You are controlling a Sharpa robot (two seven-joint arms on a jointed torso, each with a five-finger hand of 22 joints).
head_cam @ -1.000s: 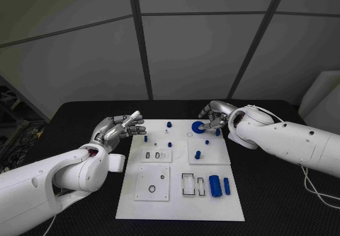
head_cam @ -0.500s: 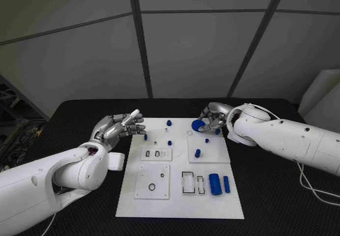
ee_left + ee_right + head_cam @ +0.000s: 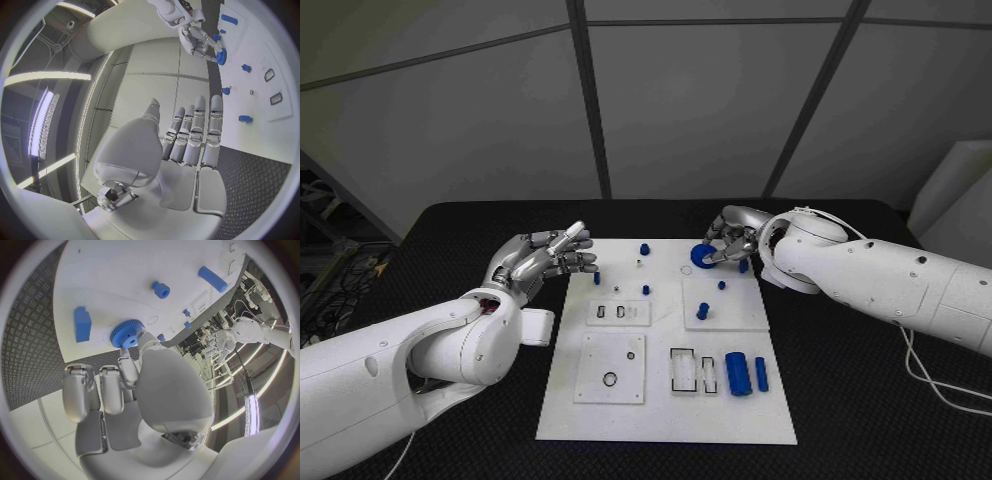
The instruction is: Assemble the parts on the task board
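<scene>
Blue gear lifted, in right robot hand

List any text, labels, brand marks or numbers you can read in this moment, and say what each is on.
None can be read. The task board, the blue gear held by the right hand, the other blue parts, the left hand and both white arms show no legible writing in any view.

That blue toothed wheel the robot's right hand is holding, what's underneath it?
The blue wheel is pinched by the right hand over the white board. A small ring mark lies on the board beside it; the spot directly under the wheel is covered.
</scene>
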